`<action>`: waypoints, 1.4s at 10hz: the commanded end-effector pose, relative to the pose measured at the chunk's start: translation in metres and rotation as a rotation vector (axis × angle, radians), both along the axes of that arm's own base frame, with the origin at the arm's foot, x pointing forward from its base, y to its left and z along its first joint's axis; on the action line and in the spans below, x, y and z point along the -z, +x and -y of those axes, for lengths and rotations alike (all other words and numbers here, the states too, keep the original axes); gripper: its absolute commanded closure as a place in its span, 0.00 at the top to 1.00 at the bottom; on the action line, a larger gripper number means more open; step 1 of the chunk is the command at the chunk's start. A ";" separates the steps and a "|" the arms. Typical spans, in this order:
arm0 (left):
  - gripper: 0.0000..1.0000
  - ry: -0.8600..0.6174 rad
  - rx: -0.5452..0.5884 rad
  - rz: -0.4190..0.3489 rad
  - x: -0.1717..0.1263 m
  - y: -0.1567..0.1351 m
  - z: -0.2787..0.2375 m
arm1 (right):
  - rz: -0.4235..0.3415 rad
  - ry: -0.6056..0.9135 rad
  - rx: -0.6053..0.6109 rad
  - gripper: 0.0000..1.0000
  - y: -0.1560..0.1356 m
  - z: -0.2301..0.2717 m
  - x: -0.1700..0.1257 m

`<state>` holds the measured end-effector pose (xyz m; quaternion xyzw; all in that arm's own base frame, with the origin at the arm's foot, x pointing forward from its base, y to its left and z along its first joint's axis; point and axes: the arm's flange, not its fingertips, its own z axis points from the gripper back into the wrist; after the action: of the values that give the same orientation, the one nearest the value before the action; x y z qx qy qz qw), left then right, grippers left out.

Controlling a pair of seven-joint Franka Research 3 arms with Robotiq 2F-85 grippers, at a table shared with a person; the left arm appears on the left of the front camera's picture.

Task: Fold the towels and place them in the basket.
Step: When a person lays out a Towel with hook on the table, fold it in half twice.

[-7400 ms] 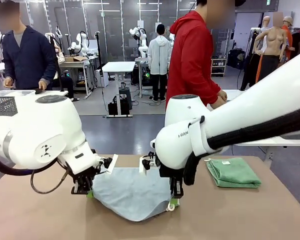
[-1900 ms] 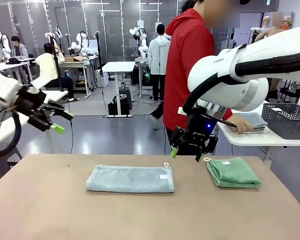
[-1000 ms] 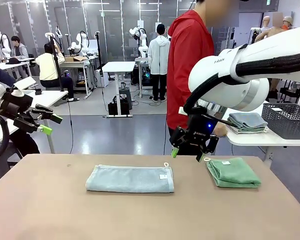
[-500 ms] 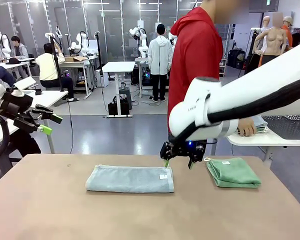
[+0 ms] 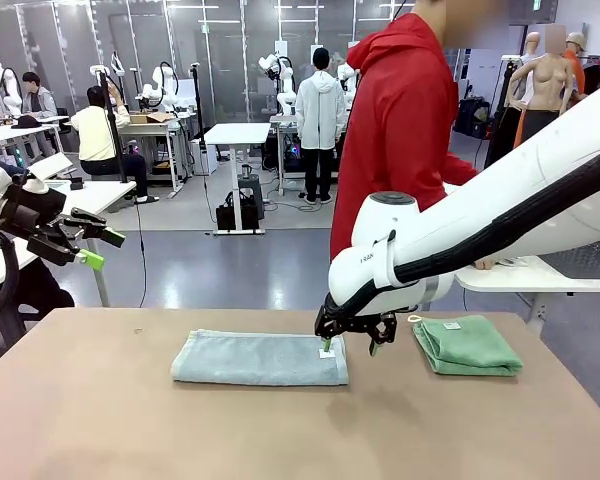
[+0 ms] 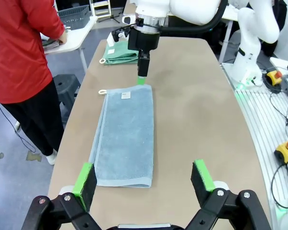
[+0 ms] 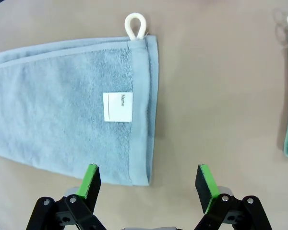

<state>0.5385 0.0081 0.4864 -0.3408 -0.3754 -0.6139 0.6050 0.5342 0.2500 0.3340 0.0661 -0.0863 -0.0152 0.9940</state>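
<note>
Front view: right hand [image 5: 348,348] spread over end of blue-grey towel [image 5: 250,358].

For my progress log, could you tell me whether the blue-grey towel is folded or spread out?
Folded: the blue-grey towel lies as a narrow strip, its layered edges visible.

Bare table [image 5: 130,430] between blue-grey towel [image 5: 255,358] and green towel [image 5: 467,345]; right gripper [image 5: 349,349] hangs over the former's end.

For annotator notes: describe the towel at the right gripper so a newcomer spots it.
In the middle of the brown table lies the blue-grey towel, a long folded strip. The right gripper is at its labelled end. Its neighbour, the mint green towel, is a squarer bundle.
</note>
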 end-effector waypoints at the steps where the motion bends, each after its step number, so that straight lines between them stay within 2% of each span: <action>1: 1.00 0.007 0.005 0.004 -0.002 -0.001 0.001 | 0.060 -0.052 0.074 1.00 0.008 -0.020 0.006; 5: 1.00 0.007 0.005 0.004 -0.002 -0.001 0.001 | 0.082 -0.097 0.118 1.00 0.024 -0.027 0.025; 8: 1.00 0.007 0.005 0.004 -0.002 -0.001 0.001 | 0.074 -0.091 0.095 1.00 0.032 -0.024 0.034; 9: 1.00 0.007 0.005 0.004 -0.002 -0.001 0.001 | 0.063 -0.064 0.085 0.80 0.034 -0.023 0.035; 12: 1.00 0.007 0.005 0.004 -0.002 -0.001 0.001 | 0.055 -0.051 0.078 0.80 0.036 -0.023 0.037; 13: 1.00 0.007 0.005 0.004 -0.002 -0.001 0.001 | 0.060 -0.056 0.075 0.65 0.036 -0.023 0.037; 14: 1.00 0.007 0.005 0.004 -0.002 -0.001 0.001 | 0.053 -0.043 0.078 0.65 0.036 -0.023 0.038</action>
<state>0.5385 0.0081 0.4865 -0.3408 -0.3754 -0.6140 0.6049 0.5657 0.2693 0.2987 0.0301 -0.1139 -0.0546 0.9915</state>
